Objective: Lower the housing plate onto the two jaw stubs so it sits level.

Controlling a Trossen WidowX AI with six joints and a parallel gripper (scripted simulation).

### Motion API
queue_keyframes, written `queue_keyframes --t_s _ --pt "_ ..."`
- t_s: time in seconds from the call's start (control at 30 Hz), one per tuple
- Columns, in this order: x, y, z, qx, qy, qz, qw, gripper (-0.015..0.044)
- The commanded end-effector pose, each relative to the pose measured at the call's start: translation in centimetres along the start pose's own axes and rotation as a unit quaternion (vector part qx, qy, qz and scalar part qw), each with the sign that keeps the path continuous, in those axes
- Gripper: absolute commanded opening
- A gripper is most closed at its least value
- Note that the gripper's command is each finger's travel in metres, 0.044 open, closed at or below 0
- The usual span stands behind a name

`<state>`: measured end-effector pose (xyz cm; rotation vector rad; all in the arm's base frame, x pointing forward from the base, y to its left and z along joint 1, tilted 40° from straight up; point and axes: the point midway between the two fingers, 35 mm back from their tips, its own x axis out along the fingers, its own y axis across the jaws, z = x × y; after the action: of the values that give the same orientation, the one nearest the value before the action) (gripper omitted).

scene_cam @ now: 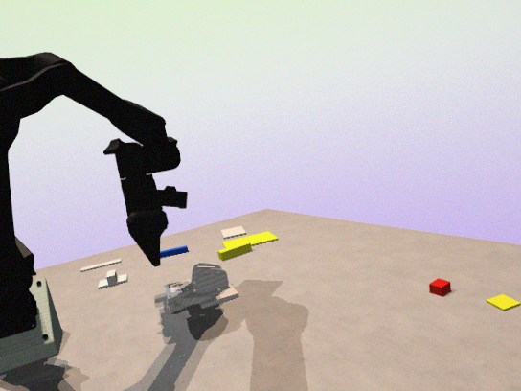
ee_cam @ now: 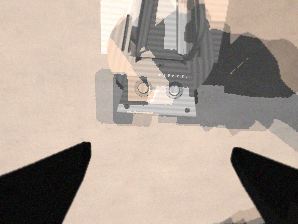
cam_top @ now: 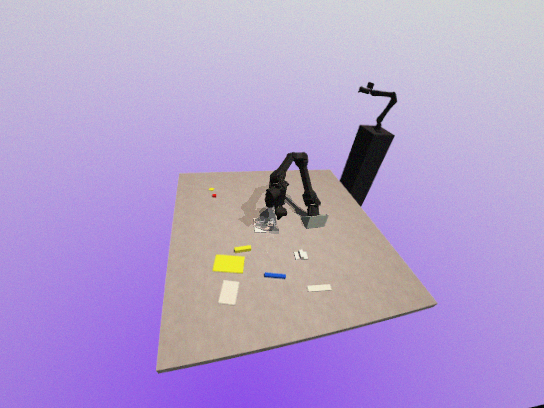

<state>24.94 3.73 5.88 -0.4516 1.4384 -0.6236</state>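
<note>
My gripper [scene_cam: 156, 264] [ee_cam: 162, 151] is open and empty. Its dark fingers stand wide apart, raised above the table and short of the assembly's near end in the wrist view. The grey metal assembly [cam_top: 266, 225] [scene_cam: 193, 296] [ee_cam: 156, 109] sits on the table. In the wrist view its near end shows two round pin ends [ee_cam: 143, 88] [ee_cam: 174, 90] side by side and a pale strip with two small holes. Shadows and grey overlaps blur the outlines of the housing plate and the jaws. I cannot tell whether the plate is level or closed on the stubs.
A yellow bar [cam_top: 243, 248] [scene_cam: 235, 251], a yellow plate [cam_top: 229, 264], a blue bar [cam_top: 275, 275] [scene_cam: 174, 251] and several white pieces lie beyond the assembly in the exterior view. A red block [cam_top: 214, 195] [scene_cam: 440, 287] and a small yellow tile [cam_top: 211, 189] [scene_cam: 503, 302] lie off to one side.
</note>
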Motion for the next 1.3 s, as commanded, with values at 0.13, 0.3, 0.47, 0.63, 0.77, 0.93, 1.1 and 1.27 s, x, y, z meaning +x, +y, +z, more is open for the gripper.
queue_keyframes --t_s 0.13,0.3,0.47,0.63,0.77,0.93,1.1,1.27 --pt "-3.8 -0.5 -4.7 0.001 0.003 -0.001 1.000 0.0440" --pt "-3.8 -0.5 -4.7 0.001 0.003 -0.001 1.000 0.0440" --pt "-3.8 -0.5 -4.7 0.001 0.003 -0.001 1.000 0.0440" --pt "-3.8 -0.5 -4.7 0.001 0.003 -0.001 1.000 0.0440" --pt "-3.8 -0.5 -4.7 0.001 0.003 -0.001 1.000 0.0440" --pt "-3.8 -0.5 -4.7 0.001 0.003 -0.001 1.000 0.0440" --pt "-3.8 -0.5 -4.7 0.001 0.003 -0.001 1.000 0.0440" --pt "-3.8 -0.5 -4.7 0.001 0.003 -0.001 1.000 0.0440"
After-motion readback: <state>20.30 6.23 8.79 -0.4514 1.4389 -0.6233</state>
